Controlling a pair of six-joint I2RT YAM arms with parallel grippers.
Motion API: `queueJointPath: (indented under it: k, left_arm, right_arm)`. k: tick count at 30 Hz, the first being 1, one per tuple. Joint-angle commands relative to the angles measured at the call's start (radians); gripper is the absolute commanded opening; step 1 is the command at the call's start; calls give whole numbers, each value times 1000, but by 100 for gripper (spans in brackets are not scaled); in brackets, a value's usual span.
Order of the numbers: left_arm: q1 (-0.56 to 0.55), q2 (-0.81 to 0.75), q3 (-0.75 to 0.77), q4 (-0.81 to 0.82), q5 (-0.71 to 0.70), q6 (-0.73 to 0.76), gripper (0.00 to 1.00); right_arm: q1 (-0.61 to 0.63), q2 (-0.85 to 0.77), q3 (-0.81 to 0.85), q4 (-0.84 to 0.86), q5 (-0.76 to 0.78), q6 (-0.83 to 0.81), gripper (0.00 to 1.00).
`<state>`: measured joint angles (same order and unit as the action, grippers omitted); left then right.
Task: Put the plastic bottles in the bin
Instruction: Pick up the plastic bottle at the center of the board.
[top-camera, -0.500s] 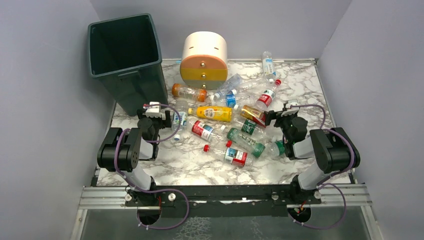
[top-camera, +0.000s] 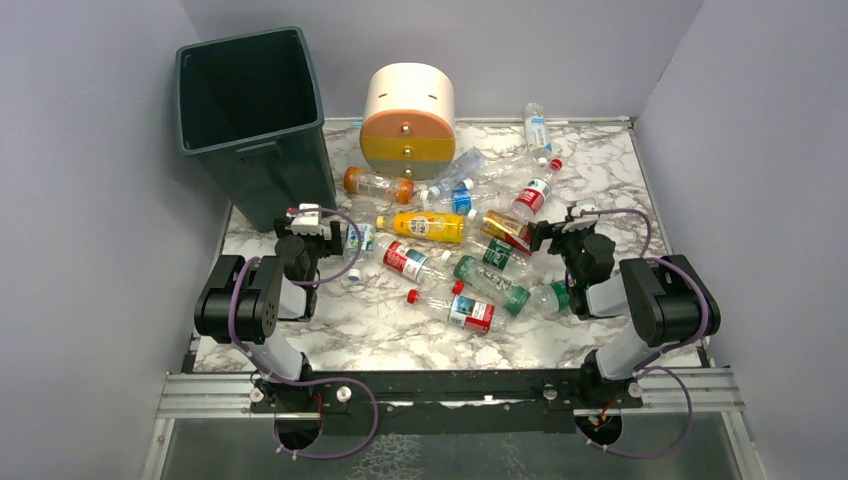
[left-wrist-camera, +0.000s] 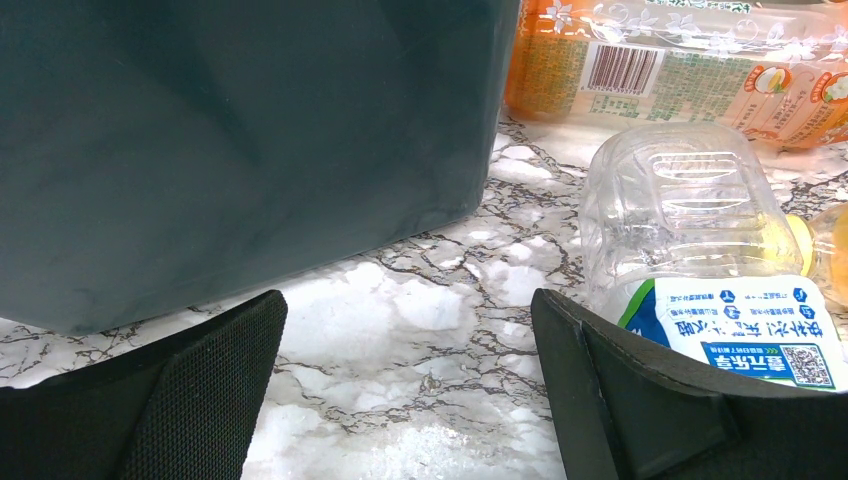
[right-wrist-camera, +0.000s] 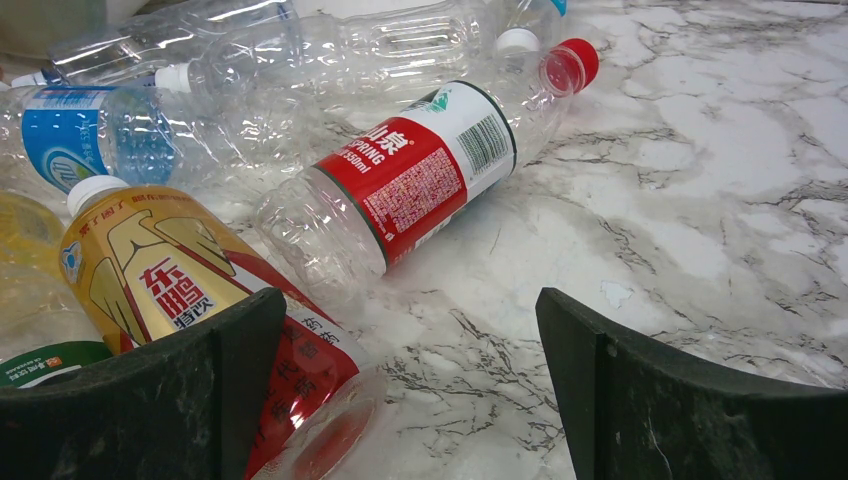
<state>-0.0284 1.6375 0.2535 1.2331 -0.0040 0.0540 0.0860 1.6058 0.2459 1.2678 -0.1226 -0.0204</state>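
Several plastic bottles lie scattered on the marble table. The dark green bin stands at the back left; its wall fills the upper left of the left wrist view. My left gripper is open and empty beside the bin's base, with a clear blue-labelled bottle just right of its right finger and an orange bottle behind. My right gripper is open and empty, low over the table. A gold-and-red labelled bottle lies at its left finger and a clear red-labelled bottle lies ahead.
A round cream, orange and yellow drawer unit stands at the back centre behind the bottles. Grey walls close in the table on three sides. Bare marble lies between the arms near the front edge.
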Motion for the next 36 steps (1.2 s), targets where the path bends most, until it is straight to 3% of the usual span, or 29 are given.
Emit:
queueJointPath:
  k: [1, 7, 11, 16, 26, 31, 36]
  left_arm:
    - [-2, 5, 13, 38, 11, 4, 99]
    - [-2, 1, 9, 42, 10, 4, 99]
    - [-9, -47, 10, 8, 32, 21, 99]
    - [-37, -251, 99, -309, -18, -13, 99]
    - [-88, -548, 226, -598, 107, -135, 99]
    - [-96, -685, 330, -764, 169, -277, 99]
    - [-97, -758, 459, -956, 185, -392, 99]
  right_arm:
    - [7, 12, 17, -20, -25, -16, 100]
    - [8, -47, -10, -15, -48, -29, 100]
    - [7, -174, 34, -228, -107, -53, 100]
    - [8, -317, 63, -381, -177, -28, 100]
    - [8, -607, 190, -694, -339, 20, 100]
    - [7, -673, 295, -792, -458, 147, 100]
    - [8, -666, 465, -981, -468, 319, 100]
